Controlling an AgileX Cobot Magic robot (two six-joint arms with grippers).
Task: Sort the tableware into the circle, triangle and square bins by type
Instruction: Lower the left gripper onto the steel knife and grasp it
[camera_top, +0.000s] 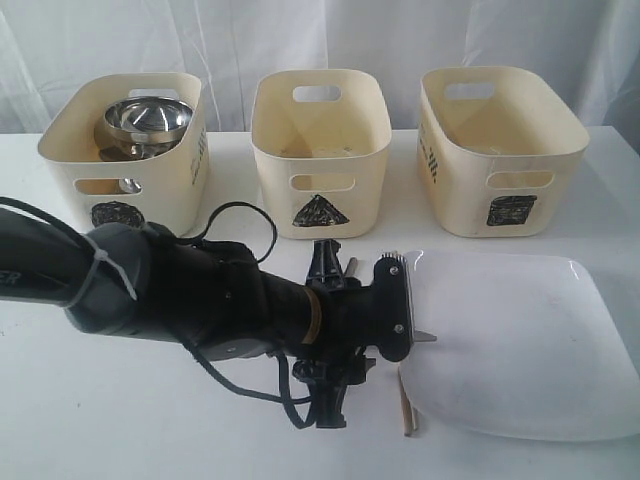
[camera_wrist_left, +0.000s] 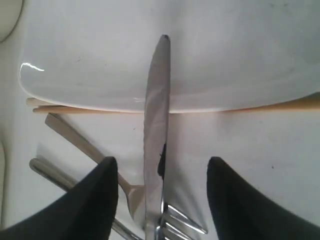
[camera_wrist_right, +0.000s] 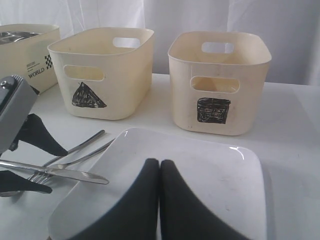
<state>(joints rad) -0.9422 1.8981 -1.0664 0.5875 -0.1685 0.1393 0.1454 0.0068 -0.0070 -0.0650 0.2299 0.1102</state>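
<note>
My left gripper (camera_wrist_left: 162, 192) is open, its jaws standing either side of the steel knife (camera_wrist_left: 156, 115). The knife's tip reaches over the rim of the large white square plate (camera_wrist_left: 200, 45). Fork tines (camera_wrist_left: 182, 224) show beside the knife, and another steel handle (camera_wrist_left: 75, 140) lies slanted behind it. Wooden chopsticks (camera_wrist_left: 90, 109) poke out from under the plate's edge. In the exterior view the left gripper (camera_top: 408, 318) sits at the plate's (camera_top: 520, 340) left side. My right gripper (camera_wrist_right: 160, 167) is shut on nothing, in front of the plate (camera_wrist_right: 210, 175).
Three cream bins stand along the back: the circle bin (camera_top: 110, 212) with a steel bowl (camera_top: 148, 118) on top of other steel pieces, the triangle bin (camera_top: 320, 210) and the square bin (camera_top: 510, 210). White curtains hang behind. The left arm (camera_top: 180, 290) spans the table's front.
</note>
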